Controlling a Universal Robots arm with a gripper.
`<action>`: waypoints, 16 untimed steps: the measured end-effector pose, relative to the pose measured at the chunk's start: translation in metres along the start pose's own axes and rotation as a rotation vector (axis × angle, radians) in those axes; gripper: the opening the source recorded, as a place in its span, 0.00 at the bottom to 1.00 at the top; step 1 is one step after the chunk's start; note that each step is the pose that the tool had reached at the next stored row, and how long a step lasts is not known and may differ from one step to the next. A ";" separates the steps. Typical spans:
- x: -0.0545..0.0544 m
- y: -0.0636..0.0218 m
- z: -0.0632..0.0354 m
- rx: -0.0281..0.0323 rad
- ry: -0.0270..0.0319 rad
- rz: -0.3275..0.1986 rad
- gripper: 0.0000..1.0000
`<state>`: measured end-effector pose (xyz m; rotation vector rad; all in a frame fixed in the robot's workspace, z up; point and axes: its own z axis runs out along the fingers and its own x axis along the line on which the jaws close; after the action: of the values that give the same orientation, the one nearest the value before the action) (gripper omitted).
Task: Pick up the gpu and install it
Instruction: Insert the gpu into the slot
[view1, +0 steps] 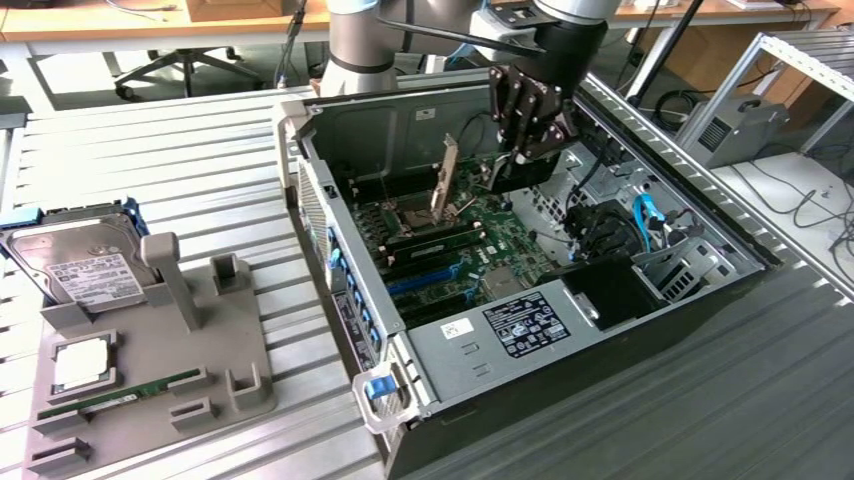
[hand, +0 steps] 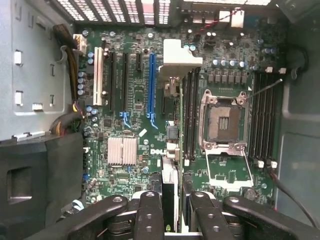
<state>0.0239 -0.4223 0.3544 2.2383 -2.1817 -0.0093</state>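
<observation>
Jaws: part-way closed and clamped on the gpu (hand: 169, 172), one dark finger pressed to each flat side of the card.
Gripper (hand: 172, 200): pointed straight down into the open machine; in the exterior view (view1: 531, 150) hanging just above the board, near the far wall of the case.
Gpu: off the bench and in the grasp, seen edge-on in the wrist view; in the exterior view a dark block (view1: 518, 172) directly under the fingers, not yet touching any slot.
Step in hand: judged to be the carry-and-align part of the install, with the pick-up done and the seating not done.
Target, as judged: long blue slot (hand: 151, 82) on the motherboard (hand: 130, 100), empty and lying off to one side of the held card.
Next move calls for: card edge brought parallel to and directly over a slot, bracket end towards the vented rear wall, then a straight push down with no tilt.
Neighbours to clear: open CPU socket (hand: 223, 120) and silver heatsink (hand: 122, 150).
Case (view1: 400, 130): lying on its side, panel off.
Outside the case: grey tray (view1: 200, 360) on the exterior view's left, holding the hard drive (view1: 87, 270) and RAM stick (view1: 120, 398), well apart from the gripper.
</observation>
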 end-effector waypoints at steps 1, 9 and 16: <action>0.000 0.0000 0.0000 -0.0002 -0.0004 0.030 0.26; -0.002 0.0000 0.0001 -0.0011 -0.0026 0.165 0.26; -0.003 -0.0001 0.0002 -0.0012 -0.0030 0.156 0.26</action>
<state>0.0239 -0.4190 0.3542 2.0618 -2.3503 -0.0119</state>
